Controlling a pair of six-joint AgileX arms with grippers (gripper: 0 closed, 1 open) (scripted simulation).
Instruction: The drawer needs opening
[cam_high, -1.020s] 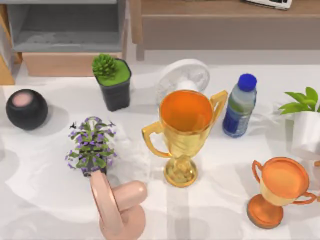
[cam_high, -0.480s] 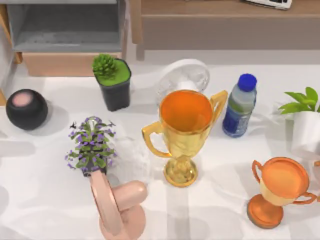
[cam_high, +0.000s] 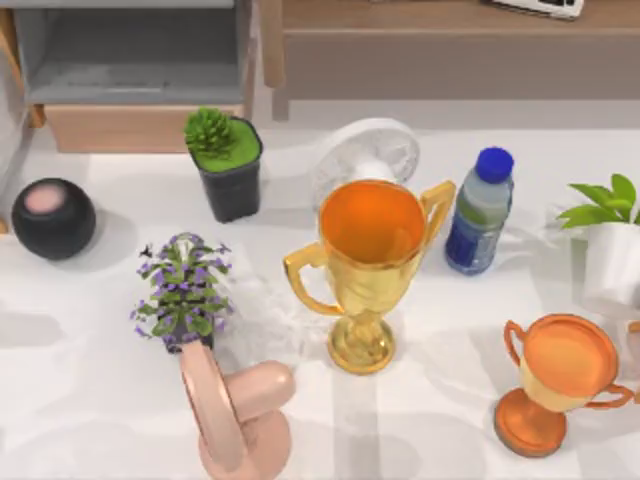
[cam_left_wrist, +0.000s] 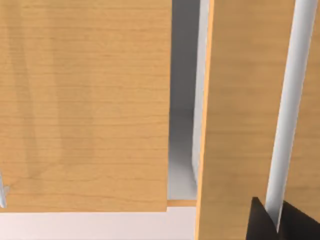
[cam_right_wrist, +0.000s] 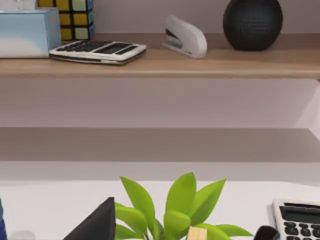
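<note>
We see the cabinet (cam_high: 130, 95) at the tabletop's (cam_high: 440, 330) far left, w/ its fixed grey inside exposed, tan base board toward 3 plants, 2 trophies (cam_high: 372, 265), 2 fans, 1 bottle (cam_high: 480, 210), 1 black speaker. Left end effector (cam_left_wrist: 277, 222) sits close against wood panels, prob. the cabinet; we can't tell its grip. Right end effector (cam_right_wrist: 185, 225) hangs over a leafy plant (cam_right_wrist: 172, 210), facing a shelf (cam_right_wrist: 160, 62); its fingers stand apart, grasping nothing.

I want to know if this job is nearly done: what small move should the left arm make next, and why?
Probably just ease the left gripper back with the wood front it sits close against. The drawer is still being pulled open: its wood front is at the left edge from above and its handle is at the left gripper. The right gripper is parked, open.
</note>
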